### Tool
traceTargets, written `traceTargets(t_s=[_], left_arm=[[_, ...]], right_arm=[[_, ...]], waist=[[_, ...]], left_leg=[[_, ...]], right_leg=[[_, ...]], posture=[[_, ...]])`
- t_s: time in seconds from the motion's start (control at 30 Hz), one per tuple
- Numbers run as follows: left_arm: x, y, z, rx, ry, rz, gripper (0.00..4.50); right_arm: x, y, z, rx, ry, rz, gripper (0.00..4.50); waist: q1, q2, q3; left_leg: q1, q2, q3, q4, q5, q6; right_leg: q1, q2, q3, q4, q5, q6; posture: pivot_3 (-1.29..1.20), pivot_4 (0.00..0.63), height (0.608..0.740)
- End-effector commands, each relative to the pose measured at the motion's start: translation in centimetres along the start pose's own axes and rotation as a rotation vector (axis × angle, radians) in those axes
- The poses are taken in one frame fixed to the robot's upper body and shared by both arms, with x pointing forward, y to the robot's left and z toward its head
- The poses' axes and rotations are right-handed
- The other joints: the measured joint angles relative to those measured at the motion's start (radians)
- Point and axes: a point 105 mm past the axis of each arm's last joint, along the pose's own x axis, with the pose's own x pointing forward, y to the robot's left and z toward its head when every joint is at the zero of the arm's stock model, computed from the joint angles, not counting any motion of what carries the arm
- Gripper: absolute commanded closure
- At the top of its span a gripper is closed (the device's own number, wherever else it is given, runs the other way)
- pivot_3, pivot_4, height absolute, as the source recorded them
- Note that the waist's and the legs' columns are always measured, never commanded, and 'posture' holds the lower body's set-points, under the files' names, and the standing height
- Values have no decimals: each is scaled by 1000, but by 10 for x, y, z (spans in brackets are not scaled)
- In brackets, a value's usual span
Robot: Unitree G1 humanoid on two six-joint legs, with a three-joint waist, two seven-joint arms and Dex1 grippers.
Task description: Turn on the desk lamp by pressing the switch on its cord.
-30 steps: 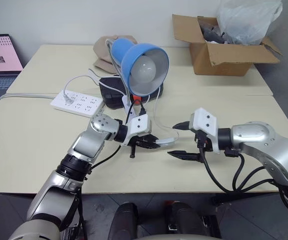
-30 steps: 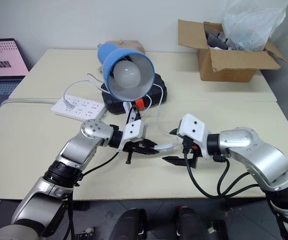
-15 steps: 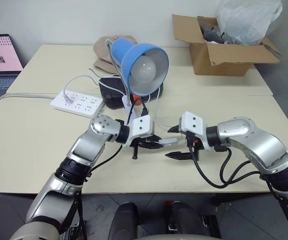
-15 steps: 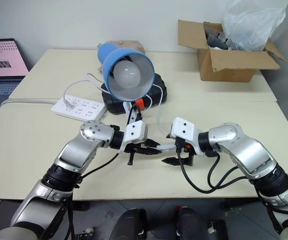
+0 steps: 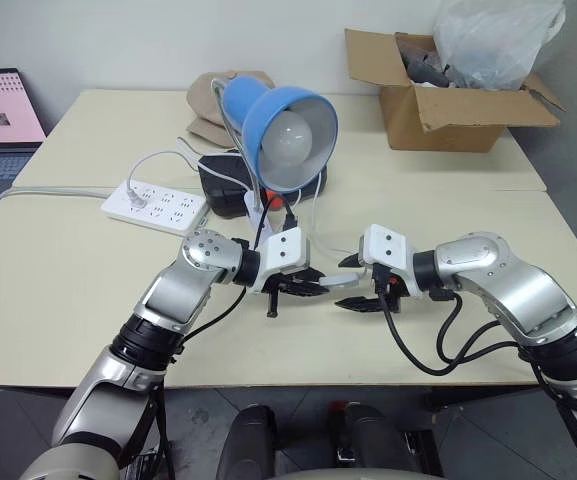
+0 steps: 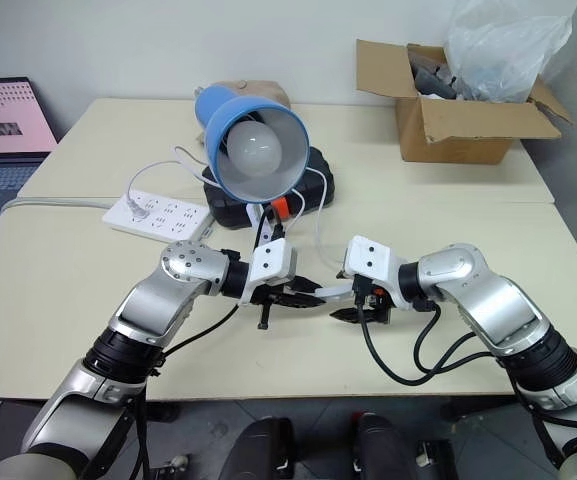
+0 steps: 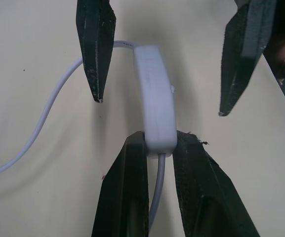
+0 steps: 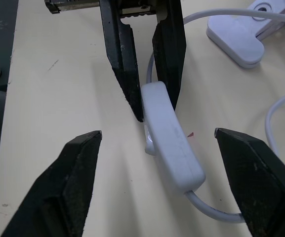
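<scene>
Currently the switch (image 7: 155,106) is clamped in the left gripper (image 7: 159,148), between the right gripper's (image 8: 164,148) open fingers, which have narrowed.

Head pair high; wrist views close on switch (image 7: 154,103).

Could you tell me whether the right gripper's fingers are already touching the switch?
No, the right gripper has its fingers apart on either side of the switch, with gaps visible.
</scene>
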Motion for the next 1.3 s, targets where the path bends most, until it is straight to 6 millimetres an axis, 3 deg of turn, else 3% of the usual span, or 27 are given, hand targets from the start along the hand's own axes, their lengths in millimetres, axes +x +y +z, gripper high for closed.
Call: traceTargets(t_s=[0.03,0.23,0.3,0.4,0.73,0.8,1.1,1.27,1.3], left_arm=[[-3,3,17,49,-45,17,4114],[-3,4,18,58,-47,21,4114],[-3,5,18,61,-47,23,4114],[-4,5,17,67,-42,22,4114],[-4,5,17,79,-42,22,4114],[-3,5,16,83,-39,21,4114],[-1,7,10,109,-9,20,4114],[3,11,6,120,-3,16,4114],[3,11,6,122,-4,15,4114]], right_arm=[[-3,-4,4,-38,-12,-18,1866],[-5,-6,3,-55,-14,-12,3387],[-6,-6,4,-61,-14,-8,3674],[-7,-7,6,-67,-21,-2,3874],[-7,-6,17,-67,-91,19,3944],[-7,-8,19,-60,-111,13,3230],[-17,-11,28,-77,-140,-13,1001],[-41,-10,26,-72,-133,-89,68],[-43,-11,26,-67,-135,-106,68]], waist=[[0,0,0],[0,0,0],[0,0,0],[0,0,0],[0,0,0],[0,0,0],[1,0,0],[2,0,0],[2,0,0]], left_leg=[[0,0,0,0,0,0],[0,0,0,0,0,0],[0,0,0,0,0,0],[0,0,0,0,0,0],[0,0,0,0,0,0],[0,0,0,0,0,0],[0,0,0,0,0,0],[0,0,0,0,0,0],[0,0,0,0,0,0]], right_leg=[[0,0,0,0,0,0],[0,0,0,0,0,0],[0,0,0,0,0,0],[0,0,0,0,0,0],[0,0,0,0,0,0],[0,0,0,0,0,0],[0,0,0,0,0,0],[0,0,0,0,0,0],[0,0,0,0,0,0]], posture=[[0,150,740],[0,150,740],[0,150,740],[0,150,740],[0,150,740],[0,150,740],[0,150,740],[0,150,740],[0,150,740]])
